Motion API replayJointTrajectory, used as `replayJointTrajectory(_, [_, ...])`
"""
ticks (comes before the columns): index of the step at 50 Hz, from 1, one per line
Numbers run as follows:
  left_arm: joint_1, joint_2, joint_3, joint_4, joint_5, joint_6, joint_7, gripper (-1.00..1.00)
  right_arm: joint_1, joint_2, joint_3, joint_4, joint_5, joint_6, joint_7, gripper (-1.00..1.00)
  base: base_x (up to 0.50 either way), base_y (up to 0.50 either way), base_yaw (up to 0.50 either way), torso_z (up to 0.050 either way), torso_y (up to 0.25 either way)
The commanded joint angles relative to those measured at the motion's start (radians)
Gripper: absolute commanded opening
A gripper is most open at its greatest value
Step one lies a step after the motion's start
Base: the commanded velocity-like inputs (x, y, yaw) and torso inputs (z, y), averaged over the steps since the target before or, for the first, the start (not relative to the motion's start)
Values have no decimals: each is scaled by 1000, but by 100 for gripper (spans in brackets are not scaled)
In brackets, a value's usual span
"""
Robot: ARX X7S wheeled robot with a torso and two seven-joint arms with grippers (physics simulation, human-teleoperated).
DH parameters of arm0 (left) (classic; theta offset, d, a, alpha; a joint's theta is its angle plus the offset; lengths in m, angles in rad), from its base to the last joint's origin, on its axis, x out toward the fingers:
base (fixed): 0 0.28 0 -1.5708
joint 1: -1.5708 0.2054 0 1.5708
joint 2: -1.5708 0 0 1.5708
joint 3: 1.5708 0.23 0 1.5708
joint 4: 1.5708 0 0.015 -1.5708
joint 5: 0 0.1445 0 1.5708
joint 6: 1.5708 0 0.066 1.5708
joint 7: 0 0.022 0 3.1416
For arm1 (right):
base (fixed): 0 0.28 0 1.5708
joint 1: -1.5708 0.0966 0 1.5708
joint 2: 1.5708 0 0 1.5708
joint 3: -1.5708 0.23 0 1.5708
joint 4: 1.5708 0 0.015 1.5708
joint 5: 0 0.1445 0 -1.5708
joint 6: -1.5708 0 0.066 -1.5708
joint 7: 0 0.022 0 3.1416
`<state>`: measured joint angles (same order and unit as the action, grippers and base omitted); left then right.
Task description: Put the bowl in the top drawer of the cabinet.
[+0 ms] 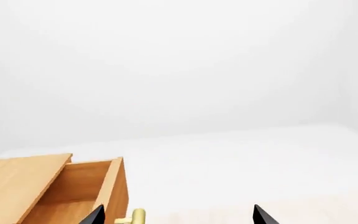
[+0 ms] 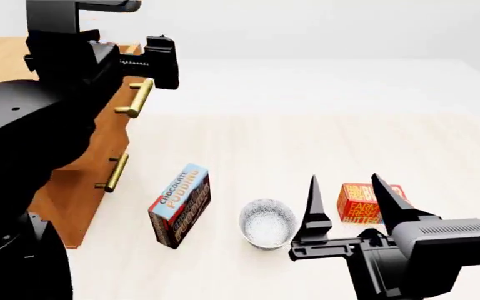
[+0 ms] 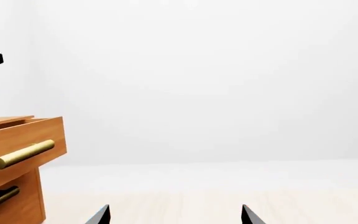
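Standing open beside the bowl point(image 2: 267, 223) on the table point(image 2: 324, 144), the right hand point(image 2: 349, 203) was poised to grasp; left hand point(image 2: 160, 62), state unclear, hovered near the pulled-out top drawer point(image 2: 132, 94).

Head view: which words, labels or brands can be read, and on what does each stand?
"CHOCOLATE PUDDING": on the pudding box, along its blue top face.
"FARM FRESH BUTTER": on the butter box, partly hidden by the right pincer; its top line is unreadable.
The pudding box's dark side print is too blurred to read.

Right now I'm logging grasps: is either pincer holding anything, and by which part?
Nothing is held: both the left pincer and right pincer are open and empty.
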<state>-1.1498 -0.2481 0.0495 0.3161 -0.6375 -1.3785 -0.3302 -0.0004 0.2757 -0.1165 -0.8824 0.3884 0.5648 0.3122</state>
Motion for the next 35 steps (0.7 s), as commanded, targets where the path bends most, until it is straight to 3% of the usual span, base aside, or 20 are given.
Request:
replayJointTrajectory(1, [-359,22,170,-425,79,63,56,100,-47,25,44,-34,37,-25,-6,100,0,0,0,0,0])
replayJointTrajectory(10, [-575,106,377,-1056,257,335,165,100,-61,35,54,-8,49,-60,-17,100,0,0,0,0,0])
replayJointTrajectory(15, [-738,215,438,-1578,326,488,239,100,-54,43,65,8,62,-65,-21,100,0,0,0,0,0])
replayJointTrajectory(17, [-746,227,428,-1624,339,447,243,100,-55,43,66,20,61,-75,-25,100,0,0,0,0,0])
replayJointTrajectory(20, [-735,228,373,-1624,369,344,234,100,-58,41,67,44,59,-95,-32,100,0,0,0,0,0])
replayJointTrajectory(27, [-742,212,50,-1625,492,103,189,100,-65,40,71,69,59,-122,-37,100,0,0,0,0,0])
replayJointTrajectory(30, [-753,211,-65,-1625,544,76,165,100,-70,41,75,70,59,-132,-35,100,0,0,0,0,0])
replayJointTrajectory(35, [-752,212,-142,-1625,606,62,141,100,-81,41,76,77,55,-151,-37,100,0,0,0,0,0])
